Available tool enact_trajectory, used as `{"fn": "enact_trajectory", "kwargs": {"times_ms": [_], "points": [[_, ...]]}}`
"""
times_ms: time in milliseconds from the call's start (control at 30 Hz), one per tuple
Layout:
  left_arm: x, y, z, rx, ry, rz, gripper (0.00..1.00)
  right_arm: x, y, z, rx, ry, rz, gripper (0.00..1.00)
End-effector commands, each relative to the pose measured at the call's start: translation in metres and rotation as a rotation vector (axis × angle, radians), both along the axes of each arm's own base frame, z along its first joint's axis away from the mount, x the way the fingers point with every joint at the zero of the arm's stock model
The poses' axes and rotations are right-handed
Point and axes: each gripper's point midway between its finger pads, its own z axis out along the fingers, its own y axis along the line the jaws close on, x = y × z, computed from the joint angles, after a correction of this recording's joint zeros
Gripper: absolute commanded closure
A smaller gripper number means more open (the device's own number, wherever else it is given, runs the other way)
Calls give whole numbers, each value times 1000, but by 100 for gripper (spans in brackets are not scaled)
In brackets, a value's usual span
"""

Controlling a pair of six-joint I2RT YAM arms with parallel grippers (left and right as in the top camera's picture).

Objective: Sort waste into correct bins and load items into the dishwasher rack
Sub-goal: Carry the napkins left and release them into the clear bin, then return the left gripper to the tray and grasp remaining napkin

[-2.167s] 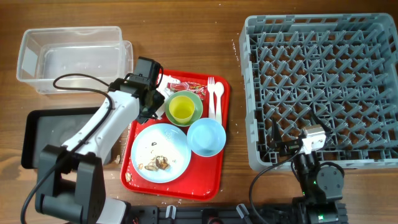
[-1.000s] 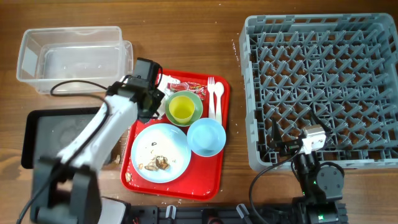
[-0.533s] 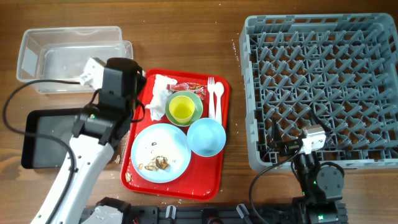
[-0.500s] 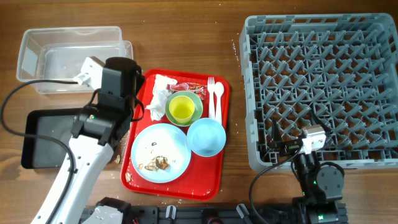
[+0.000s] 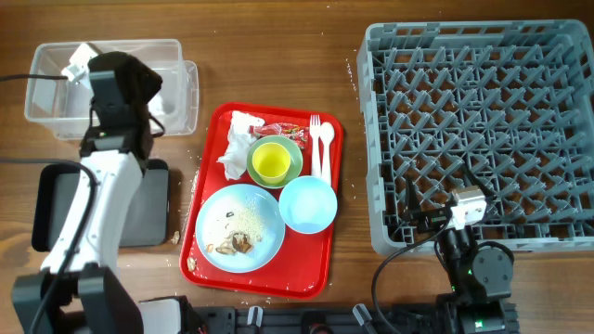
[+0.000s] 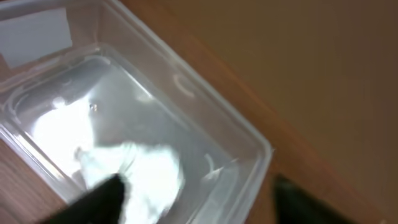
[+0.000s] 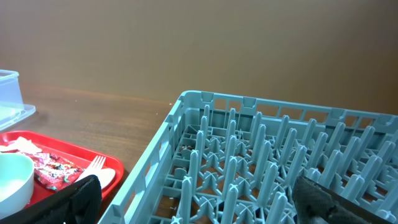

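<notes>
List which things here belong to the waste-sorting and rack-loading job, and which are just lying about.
Job: clear tub, black tray, napkin, red wrapper, food scraps, plate, blue bowl, green bowl, yellow cup, fork, spoon, dishwasher rack.
Lying about: red serving tray.

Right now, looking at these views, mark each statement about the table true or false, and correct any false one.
1. The yellow cup sits inside the pale green bowl on the red tray. True.
2. The dishwasher rack holds the light blue plate. False: the plate lies on the red tray, and the rack holds no dishes.
3. The left end effector is over the clear tub. True.
4. The fork and spoon stand in the rack. False: both lie on the red tray.
5. The right end effector is shut on a rack peg. False: it is open and holds nothing.
</notes>
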Motion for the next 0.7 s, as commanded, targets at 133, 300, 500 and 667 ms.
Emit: {"fn": "enact_trajectory", "kwargs": {"times_ms": [133,300,500,667], "points": [[-7,-37,36,-71,-67,-284,7,0,-1,2,-8,-10,-5,0],[-61,-103,55,-286,-27,-564,0,0,-1,2,-9,-10,-5,0],[-120,-137,9,-452,266,-611,8,0,-1,2,-8,-10,-5,0],[-148,-161,-52,-430,562,-550,17,0,-1,2,-9,-10,-5,0]]}}
